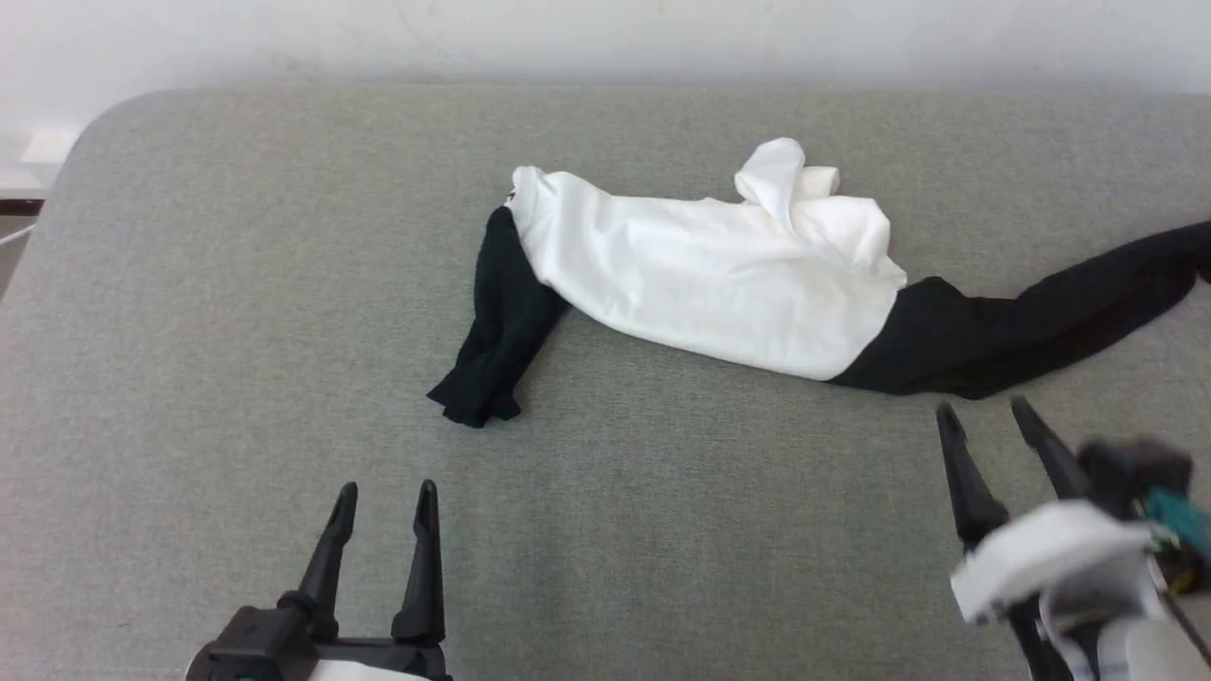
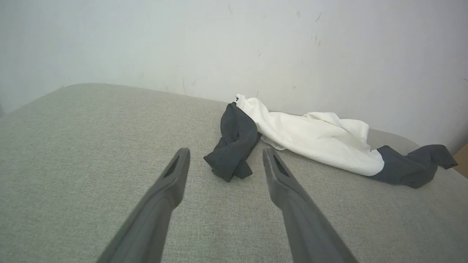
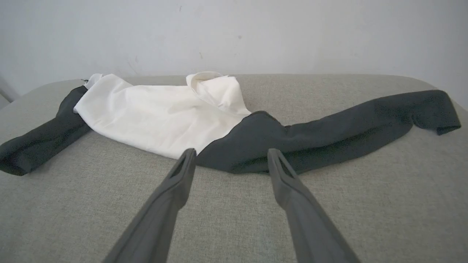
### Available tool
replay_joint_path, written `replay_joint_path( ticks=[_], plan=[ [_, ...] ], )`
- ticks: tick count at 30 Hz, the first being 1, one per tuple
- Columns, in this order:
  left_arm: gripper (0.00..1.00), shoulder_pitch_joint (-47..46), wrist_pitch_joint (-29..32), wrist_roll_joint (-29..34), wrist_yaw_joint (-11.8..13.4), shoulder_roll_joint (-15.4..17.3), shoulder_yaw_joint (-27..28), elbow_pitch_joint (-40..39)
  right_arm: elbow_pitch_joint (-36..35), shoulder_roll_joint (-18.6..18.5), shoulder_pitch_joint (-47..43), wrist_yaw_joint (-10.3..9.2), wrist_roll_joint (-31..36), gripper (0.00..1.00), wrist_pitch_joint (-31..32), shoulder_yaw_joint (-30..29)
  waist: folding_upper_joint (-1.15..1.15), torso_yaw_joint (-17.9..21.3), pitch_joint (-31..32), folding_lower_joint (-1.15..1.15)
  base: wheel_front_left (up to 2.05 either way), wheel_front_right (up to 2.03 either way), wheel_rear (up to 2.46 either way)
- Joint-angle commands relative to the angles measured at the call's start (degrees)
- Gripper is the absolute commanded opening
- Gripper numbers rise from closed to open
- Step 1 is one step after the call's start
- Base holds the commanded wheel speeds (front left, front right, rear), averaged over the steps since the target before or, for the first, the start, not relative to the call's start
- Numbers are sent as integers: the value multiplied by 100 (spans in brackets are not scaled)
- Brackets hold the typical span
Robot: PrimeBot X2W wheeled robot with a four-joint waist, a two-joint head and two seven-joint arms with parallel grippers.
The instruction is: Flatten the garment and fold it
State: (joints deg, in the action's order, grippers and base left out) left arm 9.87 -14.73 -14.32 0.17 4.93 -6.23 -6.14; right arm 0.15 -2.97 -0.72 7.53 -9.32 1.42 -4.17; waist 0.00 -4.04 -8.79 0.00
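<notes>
The garment [image 1: 719, 274] lies crumpled across the far middle of the grey surface: a bunched white body with one black sleeve [image 1: 497, 326] hanging toward me on the left and a longer black sleeve [image 1: 1031, 317] stretched out to the right. My left gripper [image 1: 386, 492] stands open at the lower left, short of the left sleeve [image 2: 234, 146]. My right gripper [image 1: 984, 411] is open at the lower right, its tips just short of the right sleeve [image 3: 329, 131]. Both hold nothing. The white body also shows in both wrist views [image 2: 314, 138] [image 3: 153, 113].
The grey padded surface [image 1: 189, 331] has a rounded far-left corner and ends at a pale wall [image 1: 605, 38] behind the garment. The right sleeve runs to the right border of the head view.
</notes>
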Motion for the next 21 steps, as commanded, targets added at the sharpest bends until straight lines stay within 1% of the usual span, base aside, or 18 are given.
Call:
replay_joint_path(
  ticks=[1,3,5,8,12,14,17,21],
  plan=[
    [100,-43,-26,27,-71,-45,17,55,-69,9,253,-4,106,100,338,58,0,-66,-2,0,0,0,0],
    [100,-66,-27,27,-142,-88,-1,117,-128,3,545,-4,194,100,872,135,0,-119,-54,0,0,0,0],
    [100,-117,-27,32,-193,-122,-19,151,-159,-133,844,-4,227,100,1380,336,0,-183,-136,0,0,0,0],
    [100,-210,-27,25,-248,-157,-39,176,-94,-547,1277,-4,124,100,2052,759,0,-273,-273,0,0,0,0],
    [100,-343,-27,-10,-296,-184,-55,219,182,-1200,1825,-4,-94,100,2917,1385,0,-415,-444,0,0,0,0],
    [100,-399,-27,-34,-312,-192,-65,247,338,-1497,2080,-4,-208,100,3232,1735,0,-485,-519,0,0,0,0],
    [100,-483,-27,-68,-331,-199,-95,292,589,-1789,2404,-4,-421,100,3562,2142,0,-611,-625,0,0,0,0],
    [100,-622,-27,-183,-331,-202,-168,342,929,-2081,2764,-4,-553,100,3638,2584,0,-807,-765,0,0,0,0]
  ],
)
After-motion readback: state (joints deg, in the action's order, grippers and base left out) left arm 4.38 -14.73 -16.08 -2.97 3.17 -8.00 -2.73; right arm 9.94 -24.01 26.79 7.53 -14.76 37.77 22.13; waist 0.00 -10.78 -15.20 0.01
